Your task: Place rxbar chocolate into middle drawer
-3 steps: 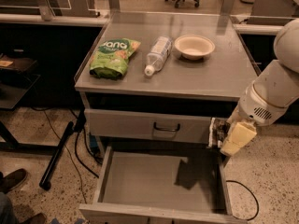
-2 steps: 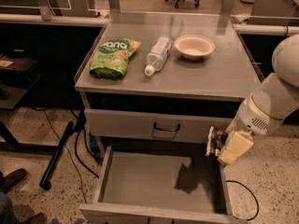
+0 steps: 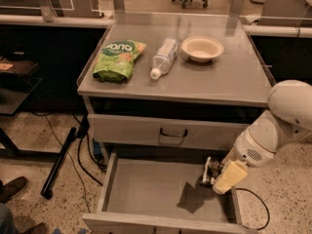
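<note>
The middle drawer [image 3: 146, 191] is pulled out below the cabinet, wide and grey with a bare floor. My gripper [image 3: 215, 175] hangs over the drawer's right side, well above the floor, on a white arm coming in from the right. A small dark bar with pale print, the rxbar chocolate [image 3: 208, 172], sits between the fingers. The gripper casts a shadow on the drawer floor beneath it.
On the cabinet top lie a green snack bag [image 3: 118, 59], a plastic bottle [image 3: 163, 57] on its side and a pale bowl [image 3: 202, 48]. The upper drawer front [image 3: 165, 130] with its black handle is shut. Cables and a black pole lie on the floor at left.
The arm has moved down and to the left, bringing the gripper with the bar from the drawer's right edge to over its floor.
</note>
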You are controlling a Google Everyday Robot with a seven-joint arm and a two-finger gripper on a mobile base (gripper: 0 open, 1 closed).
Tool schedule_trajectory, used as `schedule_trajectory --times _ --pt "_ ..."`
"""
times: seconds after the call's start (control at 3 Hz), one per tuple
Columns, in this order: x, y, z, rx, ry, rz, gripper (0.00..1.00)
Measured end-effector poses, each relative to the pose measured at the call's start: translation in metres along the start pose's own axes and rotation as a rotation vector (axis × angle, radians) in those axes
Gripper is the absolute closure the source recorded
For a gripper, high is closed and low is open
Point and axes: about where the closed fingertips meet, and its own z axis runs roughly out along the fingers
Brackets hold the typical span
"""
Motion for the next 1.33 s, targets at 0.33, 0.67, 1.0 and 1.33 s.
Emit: schedule_trajectory --times 0.33,0.67,1.0,1.33 --pt "0.001 0.0 0.003 -0.009 -0.003 0.004 1.0" --pt "0.009 -0.005 0.038 -0.047 -0.06 0.072 1.0" --pt "0.016 -0.015 0.069 -0.056 -0.108 0.146 1.0" --pt "0.022 -0.021 0.097 -0.084 -0.133 0.202 1.0"
